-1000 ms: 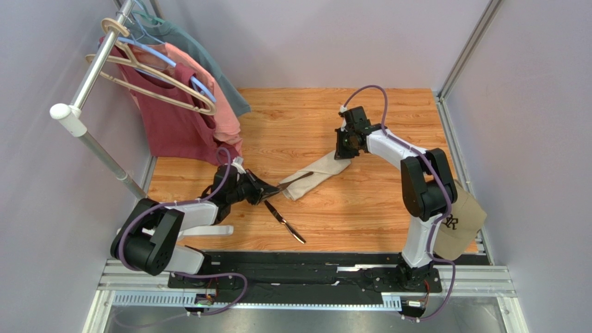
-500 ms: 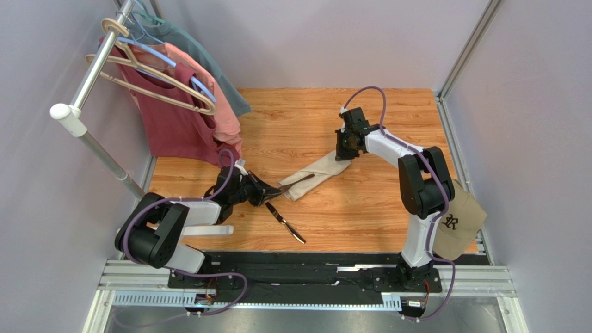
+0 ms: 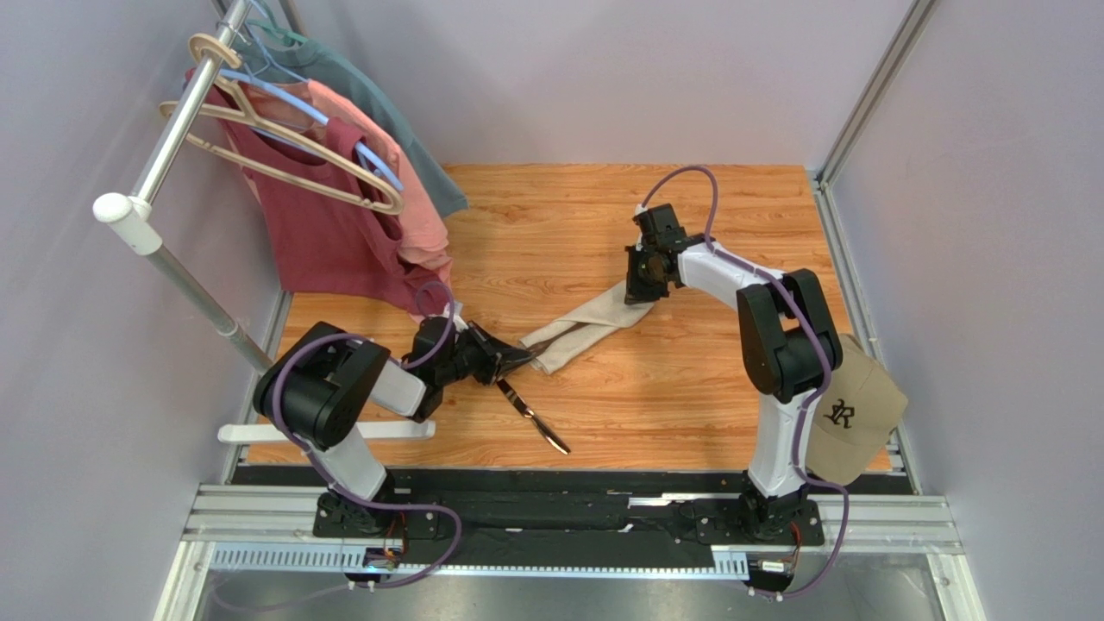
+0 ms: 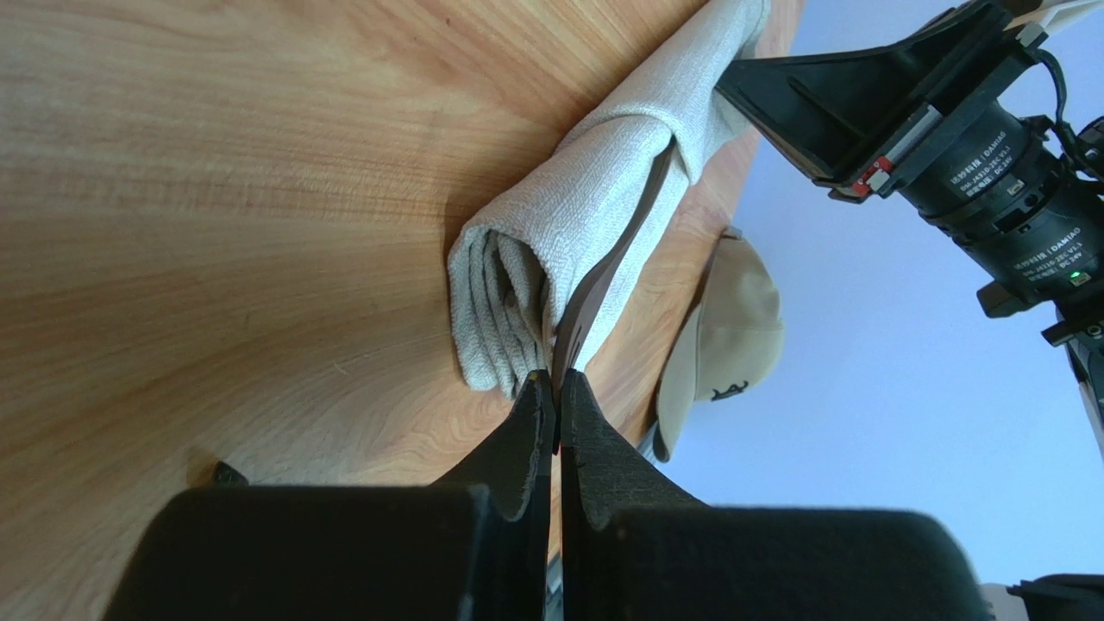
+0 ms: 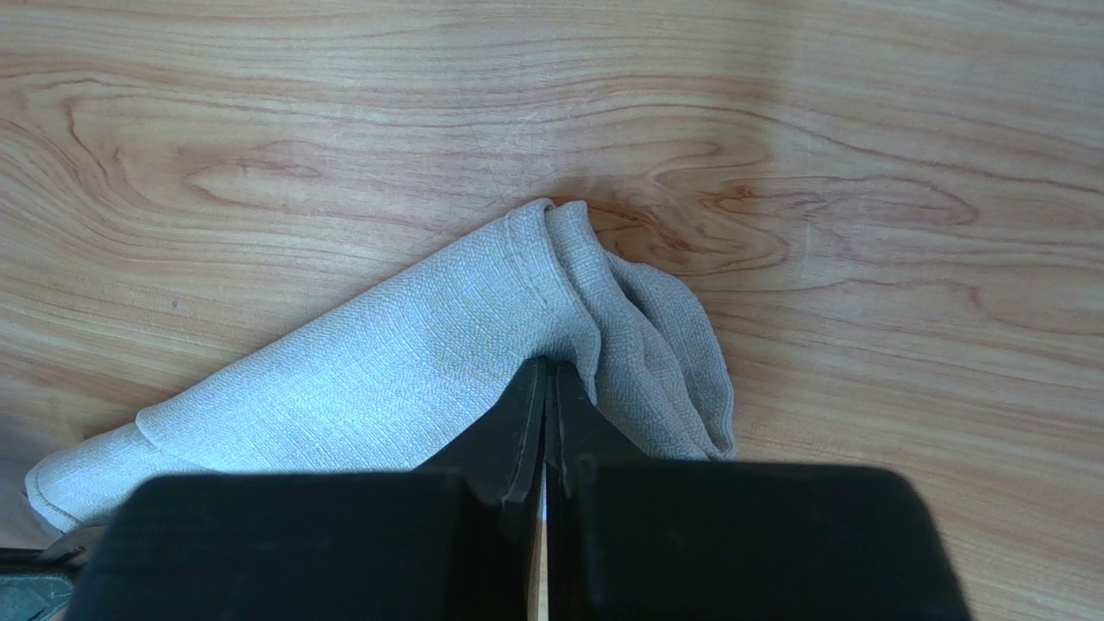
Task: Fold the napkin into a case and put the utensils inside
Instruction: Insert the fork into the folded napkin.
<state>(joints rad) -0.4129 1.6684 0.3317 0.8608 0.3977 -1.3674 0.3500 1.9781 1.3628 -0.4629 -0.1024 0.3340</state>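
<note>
The beige napkin (image 3: 590, 324) lies folded as a narrow case, slanting across the middle of the wooden table (image 3: 674, 388). My left gripper (image 3: 516, 359) is at its near-left end, shut on the dark fork (image 4: 609, 278). The fork runs from the fingertips into the cloth folds (image 4: 570, 220). My right gripper (image 3: 640, 282) is shut on a pinch of cloth at the case's far end (image 5: 570, 278). The dark knife (image 3: 534, 417) lies loose on the table, just in front of the left gripper.
A rack with red and pink shirts (image 3: 337, 220) hangs over the table's left side, close to the left arm. A tan cap (image 3: 862, 414) lies at the right edge by the right arm's base. Purple walls close in on three sides.
The left arm's rear links have swung in toward the table, while its gripper stays at the case's near end. Less of the fork shows outside the cloth. The right gripper has sunk slightly.
</note>
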